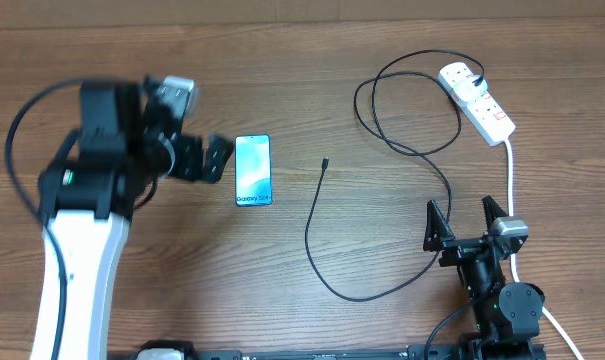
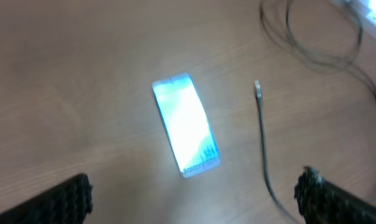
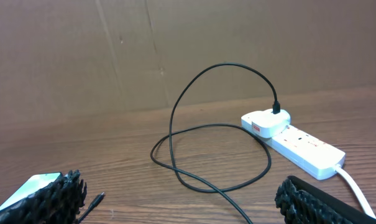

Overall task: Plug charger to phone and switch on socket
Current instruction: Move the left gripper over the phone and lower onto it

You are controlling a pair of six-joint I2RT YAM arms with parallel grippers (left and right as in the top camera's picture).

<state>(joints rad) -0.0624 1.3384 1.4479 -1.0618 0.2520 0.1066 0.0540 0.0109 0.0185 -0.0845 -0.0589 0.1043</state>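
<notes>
Spanning every view, the brown wooden bench (image 1: 282, 60) is seen beneath everything. Both jaws are held spread and empty, the left jaws just beside the slim cyan-screened phone (image 1: 252, 170), the right jaws beside the thick white cord (image 1: 509, 175). The white power strip (image 1: 479, 100) (image 1: 460, 75) is fitted with the plug of the thin black charger cable (image 1: 312, 225). Its tiny connector (image 1: 325, 162) is left near the phone, not touching.

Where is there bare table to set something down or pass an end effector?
Free: the top strip of table above the phone, and bottom centre between the left arm and the charger cable. Narrow lane between phone and cable tip. Crowded: right side, with cable loops, power strip, white cord, right end effector.
</notes>
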